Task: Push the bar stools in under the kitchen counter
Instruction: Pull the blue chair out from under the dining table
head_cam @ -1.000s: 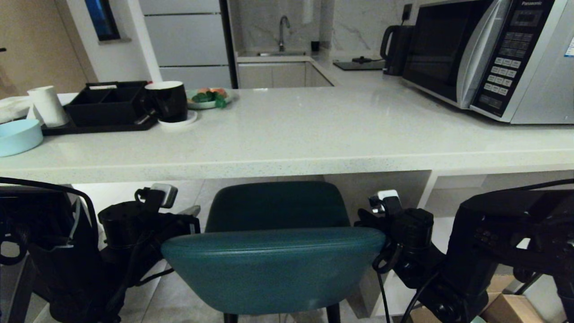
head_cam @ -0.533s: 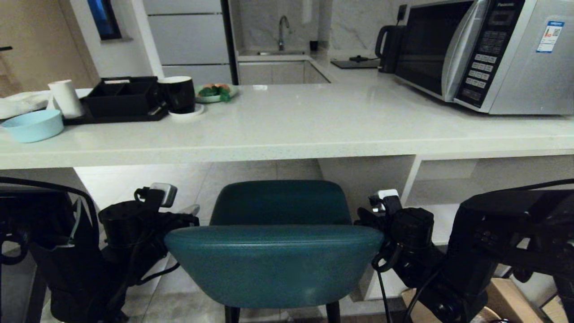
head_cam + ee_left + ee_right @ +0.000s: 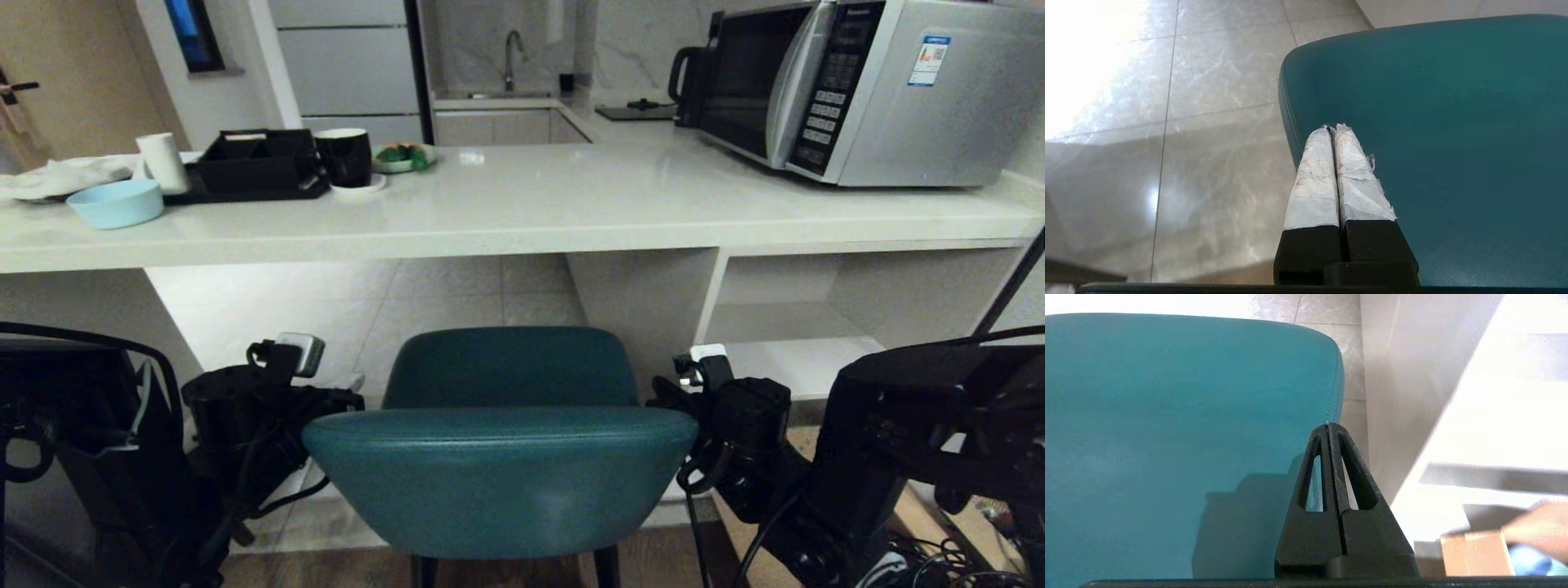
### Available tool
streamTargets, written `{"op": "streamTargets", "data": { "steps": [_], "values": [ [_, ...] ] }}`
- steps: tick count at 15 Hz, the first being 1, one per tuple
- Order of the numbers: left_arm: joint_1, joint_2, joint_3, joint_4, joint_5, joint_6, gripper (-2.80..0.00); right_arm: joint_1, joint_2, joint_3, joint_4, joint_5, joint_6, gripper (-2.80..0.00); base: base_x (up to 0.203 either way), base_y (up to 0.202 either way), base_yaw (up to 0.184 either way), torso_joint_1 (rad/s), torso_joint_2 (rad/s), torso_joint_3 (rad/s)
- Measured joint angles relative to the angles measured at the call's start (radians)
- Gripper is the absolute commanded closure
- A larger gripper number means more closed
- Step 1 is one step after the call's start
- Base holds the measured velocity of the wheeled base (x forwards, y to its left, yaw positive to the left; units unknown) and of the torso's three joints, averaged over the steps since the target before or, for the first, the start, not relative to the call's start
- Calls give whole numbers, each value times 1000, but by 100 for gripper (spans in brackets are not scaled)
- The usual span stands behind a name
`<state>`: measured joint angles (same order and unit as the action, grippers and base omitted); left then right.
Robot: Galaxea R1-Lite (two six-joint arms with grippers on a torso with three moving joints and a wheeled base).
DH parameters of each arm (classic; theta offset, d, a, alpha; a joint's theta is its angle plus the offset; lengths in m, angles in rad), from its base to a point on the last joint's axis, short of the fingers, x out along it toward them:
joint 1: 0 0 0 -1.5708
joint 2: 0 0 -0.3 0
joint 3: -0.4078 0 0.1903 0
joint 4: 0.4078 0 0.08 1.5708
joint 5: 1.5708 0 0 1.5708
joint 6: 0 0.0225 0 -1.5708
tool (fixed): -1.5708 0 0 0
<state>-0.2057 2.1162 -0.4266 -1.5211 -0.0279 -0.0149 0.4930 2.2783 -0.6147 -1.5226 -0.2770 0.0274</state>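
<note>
Head view: teal bar stool [image 3: 500,465] well short of worktop [image 3: 522,214], left claw [image 3: 1332,128] and right claw [image 3: 1328,425] both pinched together at backrest sides, holding nothing; uneven push could swing it.

Teal stool [image 3: 498,474]; off-white counter [image 3: 522,212]; silver microwave [image 3: 865,90]; pale blue bowl [image 3: 116,202].

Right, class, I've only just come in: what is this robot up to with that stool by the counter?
The robot stands behind the teal stool with an arm at each side of its backrest. The left pincer and the right pincer are both shut, each at one end of the backrest. The stool faces the open gap below the kitchen counter, but it is not yet under the top.
</note>
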Motion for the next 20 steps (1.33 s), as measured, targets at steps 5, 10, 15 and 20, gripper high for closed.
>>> {"op": "streamTargets", "data": {
  "steps": [5, 10, 15, 20],
  "values": [
    [-4, 0, 0, 0, 10, -1, 0, 1, -1, 5, 0, -12, 1, 0, -193, 0, -3, 0, 5, 3],
    [-12, 0, 1, 0, 21, -1, 0, 0, -2, 6, 1, -24, 0, 0, -192, 0, -2, 2, -1, 2],
    [-14, 0, 3, 0, 27, 0, 0, -7, -3, 3, 6, -23, -1, 0, -105, 0, 0, 2, 0, 2],
    [-2, -19, 6, 0, 35, 0, 0, -151, -49, 74, 1, -19, -1, 0, 0, 0, 0, 0, 0, 0]
  ]
}}
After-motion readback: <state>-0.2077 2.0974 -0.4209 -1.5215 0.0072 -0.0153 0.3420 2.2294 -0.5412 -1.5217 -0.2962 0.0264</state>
